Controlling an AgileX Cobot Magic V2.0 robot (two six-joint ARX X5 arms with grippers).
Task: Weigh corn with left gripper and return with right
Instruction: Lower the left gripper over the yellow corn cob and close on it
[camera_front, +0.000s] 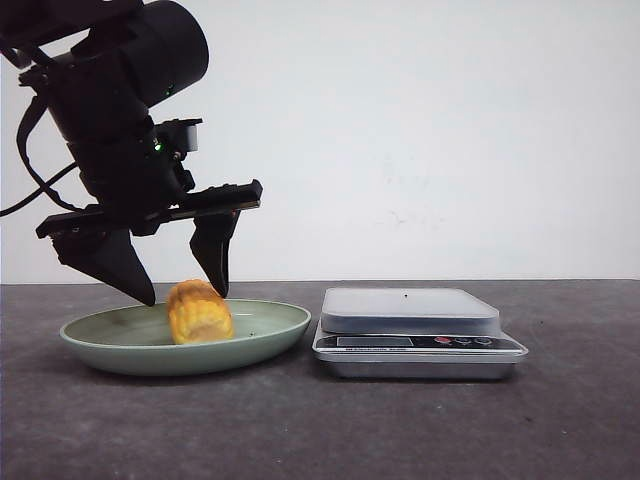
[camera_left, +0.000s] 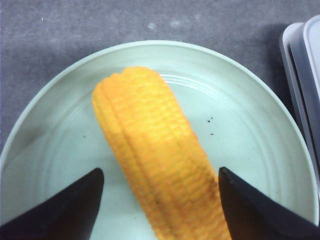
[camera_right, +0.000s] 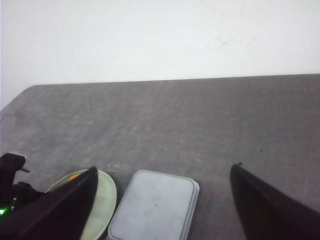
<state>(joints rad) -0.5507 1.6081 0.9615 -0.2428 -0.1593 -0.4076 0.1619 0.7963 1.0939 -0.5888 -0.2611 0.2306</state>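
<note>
From where I stand, the left gripper hangs over the pale green dish at the left of the table, its two black fingers spread wide, one on each side of the corn, touching neither side as far as I can tell; I judge it is lined up to pinch the cob across its width. The corn lies flat in the dish, and the left wrist view shows its long axis running between the fingers, rounded end pointing away from the wrist. Just right of the dish sits the scale, its platform bare. The right gripper hovers well above, fingers wide, holding nothing.
</note>
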